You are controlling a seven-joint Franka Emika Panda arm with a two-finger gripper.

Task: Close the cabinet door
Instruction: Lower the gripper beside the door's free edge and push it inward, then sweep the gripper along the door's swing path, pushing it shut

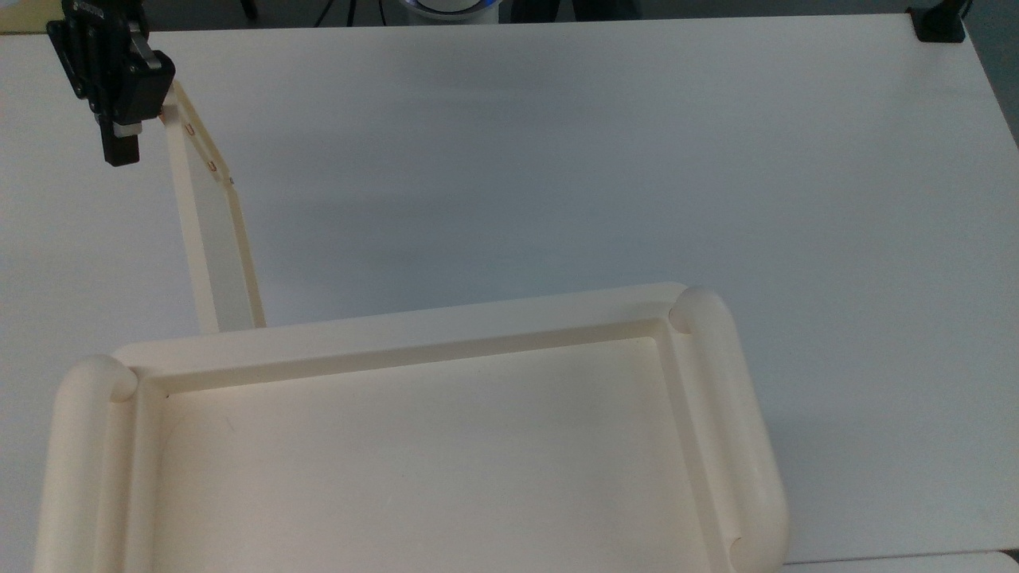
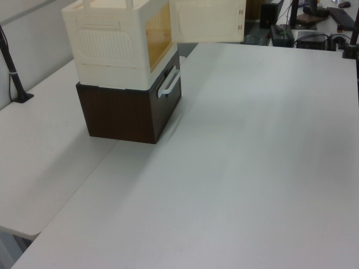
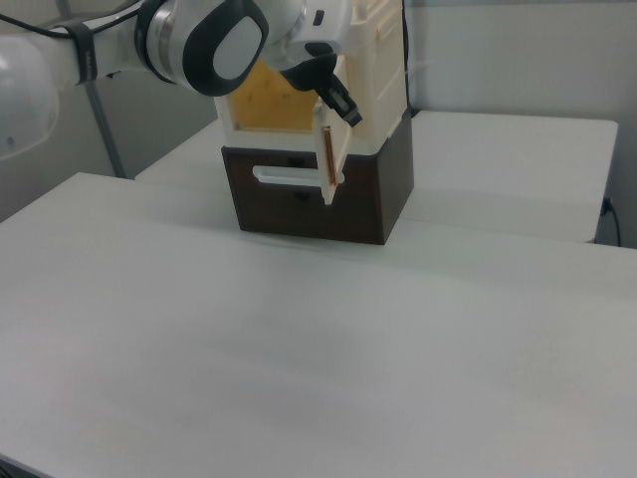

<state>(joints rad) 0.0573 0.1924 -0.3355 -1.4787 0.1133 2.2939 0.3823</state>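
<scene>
The cabinet [image 1: 398, 333] is a cream-white box with a recessed top, low in the top view. In the left view the cabinet [image 2: 112, 42] stands on a dark brown box [image 2: 126, 115]. The cabinet door [image 1: 213, 239] stands wide open, reaching toward the top view's upper left. It faces the camera in the left view [image 2: 207, 19] and shows edge-on in the right view [image 3: 326, 159]. My gripper [image 1: 119, 151] is shut with nothing held. It hangs just to the top view's left of the door's free end, by the knob. In the right view the gripper [image 3: 343, 108] sits against the door's upper edge.
The white table [image 1: 597, 159] stretches wide to the top view's right of the door. A black clamp [image 1: 939, 24] sits at its far right corner. The brown box has a white handle [image 2: 169, 84]. A black pole [image 2: 14, 73] stands at the left view's left.
</scene>
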